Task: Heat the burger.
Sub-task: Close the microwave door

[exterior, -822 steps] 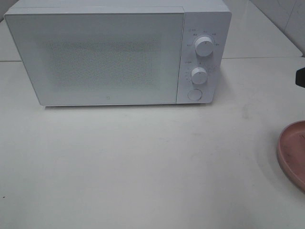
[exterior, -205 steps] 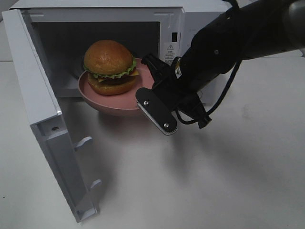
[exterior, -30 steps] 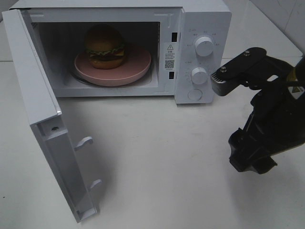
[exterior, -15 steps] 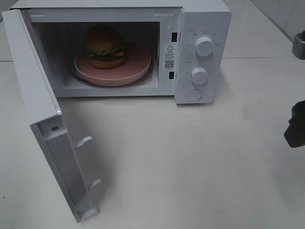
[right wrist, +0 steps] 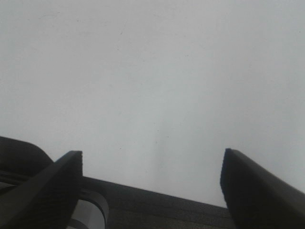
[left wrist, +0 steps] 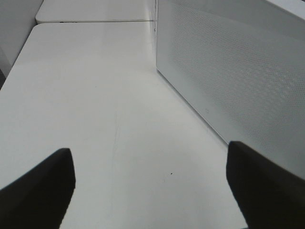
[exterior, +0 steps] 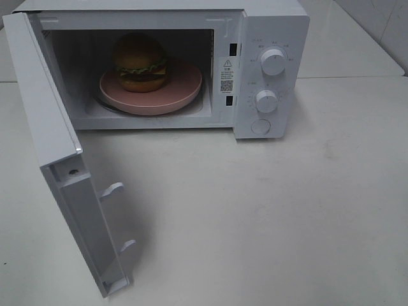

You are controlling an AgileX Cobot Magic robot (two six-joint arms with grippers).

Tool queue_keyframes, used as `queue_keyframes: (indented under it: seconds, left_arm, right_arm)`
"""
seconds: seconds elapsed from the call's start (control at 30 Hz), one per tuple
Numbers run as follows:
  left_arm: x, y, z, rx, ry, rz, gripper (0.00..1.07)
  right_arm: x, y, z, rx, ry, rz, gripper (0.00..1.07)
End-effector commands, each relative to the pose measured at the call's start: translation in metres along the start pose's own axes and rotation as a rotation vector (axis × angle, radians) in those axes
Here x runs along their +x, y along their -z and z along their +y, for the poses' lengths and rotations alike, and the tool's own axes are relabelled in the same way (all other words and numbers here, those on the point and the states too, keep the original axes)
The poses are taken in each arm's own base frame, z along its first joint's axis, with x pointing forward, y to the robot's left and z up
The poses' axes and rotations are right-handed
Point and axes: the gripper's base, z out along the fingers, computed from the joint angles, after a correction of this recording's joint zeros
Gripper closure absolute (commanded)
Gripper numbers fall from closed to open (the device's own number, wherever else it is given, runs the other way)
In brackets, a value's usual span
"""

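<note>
From the high camera I see a white boxy microwave oven (exterior: pixel 274 25) standing on a plain white bench (exterior: pixel 255 210). Its white hinged door (exterior: pixel 38 95) is swung wide open toward the left of the view. Inside the cavity lies a flat round pink plate (exterior: pixel 185 89), and on it, toward the plate's left and back, sits the small round burger (exterior: pixel 140 60). The burger has a domed yellow-orange bun, a thin frilly green layer below the dome, a dark filling and a lower bun, and it is clearly narrower than the plate. It sits upright in the shade of the cavity. On the oven's right panel are an upper white round knob (exterior: pixel 273 62), a lower white round knob (exterior: pixel 266 101) and a round white button (exterior: pixel 259 126) beneath them. Neither arm shows in this view.

From the left wrist camera, the left end effector (left wrist: pixel 148 162) has its two dark fingers spread wide with nothing between them, above the bare bench. A white panel with a fine dotted pattern stands close by.

From the right wrist camera, the right end effector (right wrist: pixel 151 157) is likewise spread wide and holds nothing, with a plain white surface, its dark edge and a black-and-silver robot part at lower left beyond it.
</note>
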Motion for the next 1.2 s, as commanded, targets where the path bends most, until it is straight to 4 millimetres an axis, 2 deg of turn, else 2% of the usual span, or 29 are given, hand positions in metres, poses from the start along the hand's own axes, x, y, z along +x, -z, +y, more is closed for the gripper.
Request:
queue_keyframes:
  seconds: [0.03, 0.07, 0.13, 0.23, 0.53, 0.8, 1.0, 1.2]
  left_arm:
    - [0.002, 0.003, 0.000, -0.001, 0.000, -0.031, 0.25]
    - [0.002, 0.003, 0.000, -0.001, 0.000, -0.031, 0.25]
    - [0.002, 0.003, 0.000, -0.001, 0.000, -0.031, 0.25]
    - [0.002, 0.003, 0.000, -0.001, 0.000, -0.031, 0.25]
    - [0.002, 0.003, 0.000, -0.001, 0.000, -0.031, 0.25]
    - [0.002, 0.003, 0.000, -0.001, 0.000, -0.031, 0.25]
    - [0.002, 0.003, 0.000, -0.001, 0.000, -0.031, 0.25]
    - [0.002, 0.003, 0.000, -0.001, -0.001, -0.030, 0.25]
  right_arm:
    - [0.015, 0.008, -0.003, 0.001, -0.027, -0.044, 0.31]
    - [0.015, 0.008, -0.003, 0.001, -0.027, -0.044, 0.31]
    - [0.029, 0.014, -0.004, -0.001, -0.038, -0.100, 0.31]
    - [0.039, 0.017, -0.005, -0.005, -0.048, -0.136, 0.31]
    - [0.054, 0.031, -0.008, 0.009, -0.120, -0.262, 0.31]
    - [0.080, 0.048, -0.006, 0.017, -0.138, -0.465, 0.31]
    - [0.092, 0.054, -0.002, -0.014, -0.089, -0.555, 0.31]
    - [0.093, 0.054, -0.002, -0.018, -0.101, -0.561, 0.31]
